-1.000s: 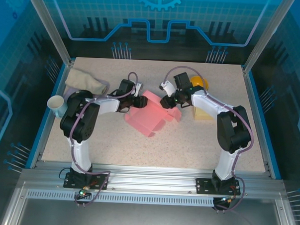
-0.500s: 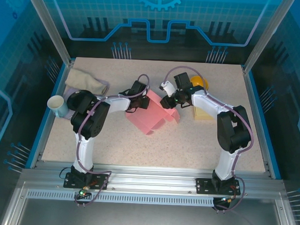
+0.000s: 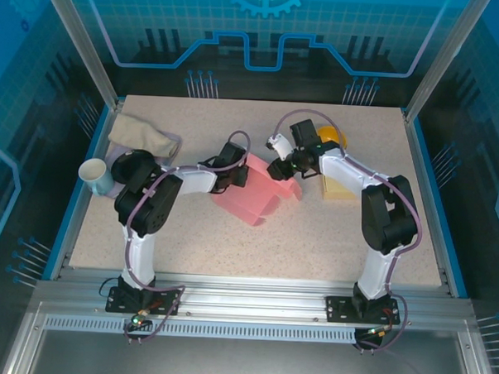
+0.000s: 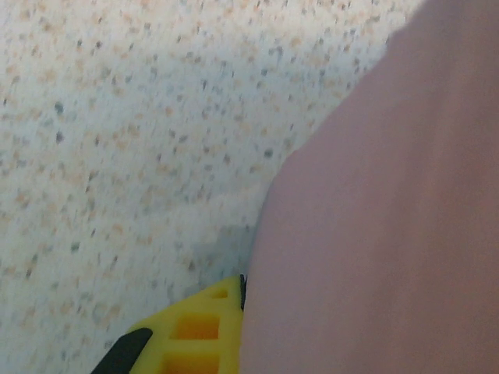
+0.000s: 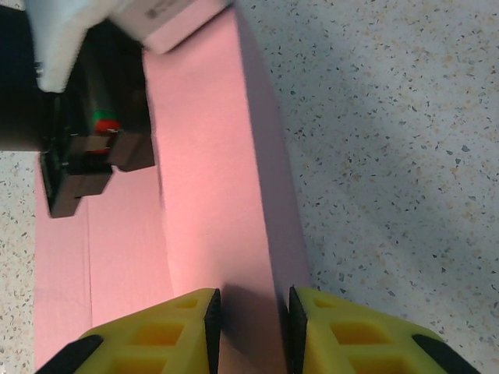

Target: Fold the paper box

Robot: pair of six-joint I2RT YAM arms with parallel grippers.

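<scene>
Right claw (image 5: 251, 313) is part open around a pink flap of the paper box (image 3: 253, 197), a yellow finger on each side, at the box's 1 o'clock corner. Left claw (image 3: 238, 175) sits at the box's 10 o'clock edge, one finger against the pink sheet and the other hidden, so I can't tell its grip. The box lies mid-bench (image 3: 330, 240), slightly toward 12 o'clock.

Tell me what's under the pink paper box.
The pink box rests on the speckled table, which shows around its edges. The right hand is part open at one raised flap. The spot beneath the paper itself is covered, so nothing there can be checked.
</scene>
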